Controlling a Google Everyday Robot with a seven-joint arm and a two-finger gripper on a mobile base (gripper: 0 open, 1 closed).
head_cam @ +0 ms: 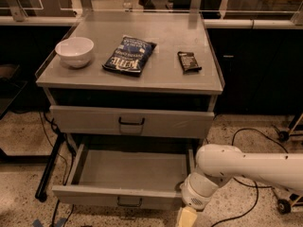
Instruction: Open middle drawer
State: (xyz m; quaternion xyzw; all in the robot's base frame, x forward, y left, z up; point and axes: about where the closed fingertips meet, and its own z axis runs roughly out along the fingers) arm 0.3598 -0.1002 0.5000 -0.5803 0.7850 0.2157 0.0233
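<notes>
Metal table (161, 79) in grey stands at the centre of our view. On its top we see a white bowl (75, 51) at the left, a dark blue chip bag (129, 55) lying flat in the middle and a small dark snack bar (189, 61) to the right, all apart from one another. Under the top we see a dark gap, then the upper drawer (85, 121), closed, with its black loop handle (131, 122) at the middle of the front.

Below that, the middle drawer (94, 196) stands open, drawn out toward us far enough that we look down into its plain grey tray. Its small black handle (129, 202) sits at the centre of the front panel.

The robot's white arm (251, 164) comes in low from the right edge and bends down at a rounded wrist joint (199, 193) just beside the right front corner of the middle drawer. The gripper (186, 217) hangs below that joint at the bottom edge of the view, to the right of the small black handle and apart from it. Only a pale yellowish part of it shows and the edge cuts off the rest, so we cannot tell whether it is open or closed, nor whether it holds anything.

Black cables (251, 129) loop across the speckled floor (28, 141) to the right of the table.
</notes>
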